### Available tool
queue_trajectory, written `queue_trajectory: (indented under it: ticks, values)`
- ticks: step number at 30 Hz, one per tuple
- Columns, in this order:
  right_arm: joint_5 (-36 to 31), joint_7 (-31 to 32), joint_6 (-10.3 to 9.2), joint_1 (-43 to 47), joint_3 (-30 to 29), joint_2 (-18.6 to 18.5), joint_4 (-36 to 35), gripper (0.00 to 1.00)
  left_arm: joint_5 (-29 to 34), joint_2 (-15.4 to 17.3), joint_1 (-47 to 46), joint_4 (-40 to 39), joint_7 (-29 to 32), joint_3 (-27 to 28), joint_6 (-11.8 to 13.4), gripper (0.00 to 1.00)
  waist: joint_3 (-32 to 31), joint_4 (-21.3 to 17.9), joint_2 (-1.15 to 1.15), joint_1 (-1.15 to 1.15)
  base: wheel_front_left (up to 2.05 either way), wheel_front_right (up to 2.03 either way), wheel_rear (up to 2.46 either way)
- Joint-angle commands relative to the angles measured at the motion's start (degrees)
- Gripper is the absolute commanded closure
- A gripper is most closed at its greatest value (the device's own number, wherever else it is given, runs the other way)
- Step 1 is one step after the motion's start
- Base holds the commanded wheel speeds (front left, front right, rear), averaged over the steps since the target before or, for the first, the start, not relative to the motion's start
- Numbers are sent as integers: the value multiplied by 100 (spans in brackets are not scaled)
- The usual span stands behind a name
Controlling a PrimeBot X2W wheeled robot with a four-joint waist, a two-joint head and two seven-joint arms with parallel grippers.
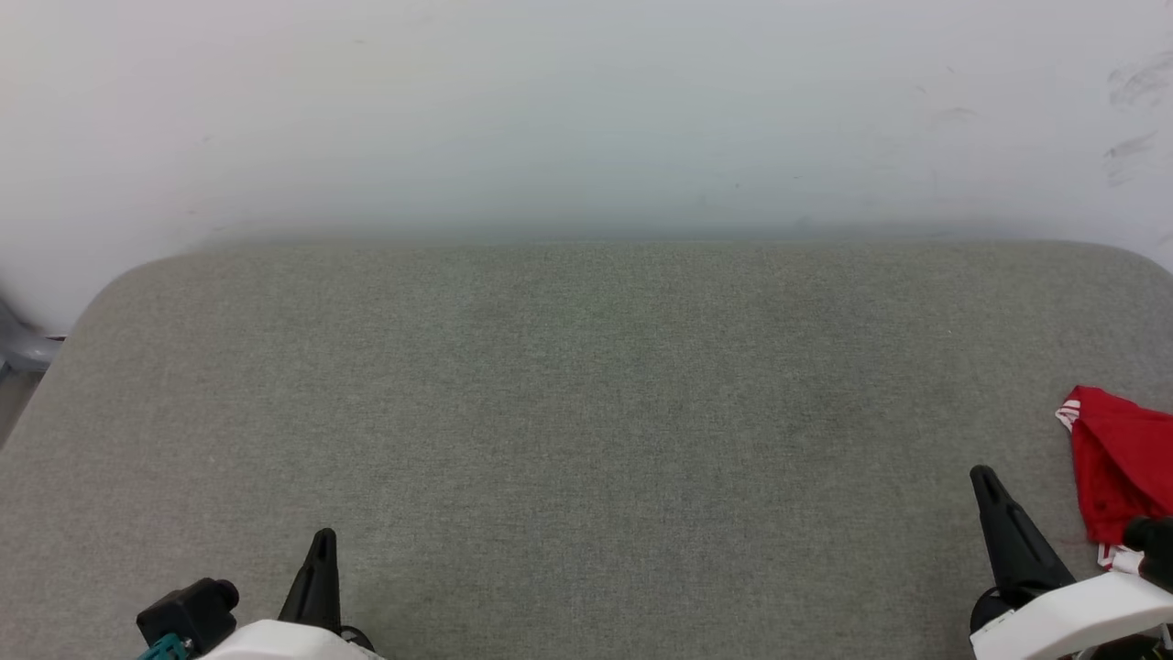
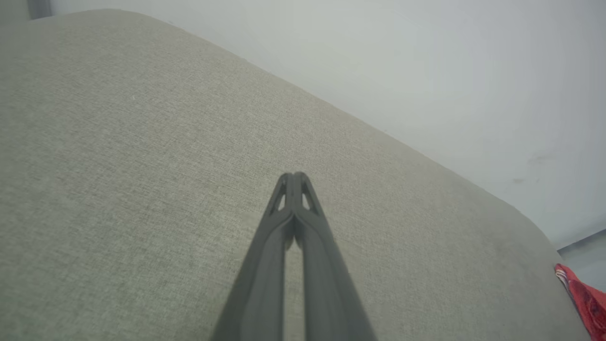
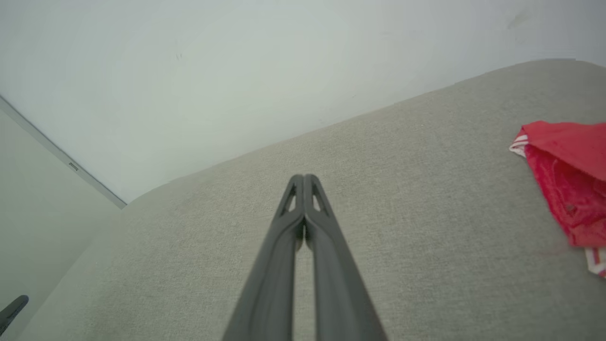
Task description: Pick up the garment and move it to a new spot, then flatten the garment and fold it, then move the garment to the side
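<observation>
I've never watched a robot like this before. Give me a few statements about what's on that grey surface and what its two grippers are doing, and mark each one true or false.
1. The garment lies crumpled near the right edge of the grey fabric surface. True.
2. The left gripper is holding the garment. False: it is shut on nothing, over bare fabric, and the garment is far off to its right.
3. The right gripper is wide open. False: its jaws are pressed together and hold nothing.
4. The right gripper is nearer to the garment than the left gripper is. True.
</observation>
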Motion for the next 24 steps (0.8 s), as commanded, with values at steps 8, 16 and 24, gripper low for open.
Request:
queue_trajectory:
  ticks: [8, 16, 24]
  values:
    - [849, -9, -1, -300, -19, 16, 165, 100, -733, -56, -287, 23, 181, 186, -172, 100, 17, -5, 0, 0, 0, 0, 0]
    - [1670, 0, -2, -446, -28, 34, 402, 100, -1443, -150, -412, 97, 377, 346, -333, 100, 37, -11, 0, 0, 0, 0, 0]
    - [2264, 7, -2, -548, -35, 47, 578, 100, -1953, -223, -505, 153, 525, 467, -450, 100, 54, -16, 0, 0, 0, 0, 0]
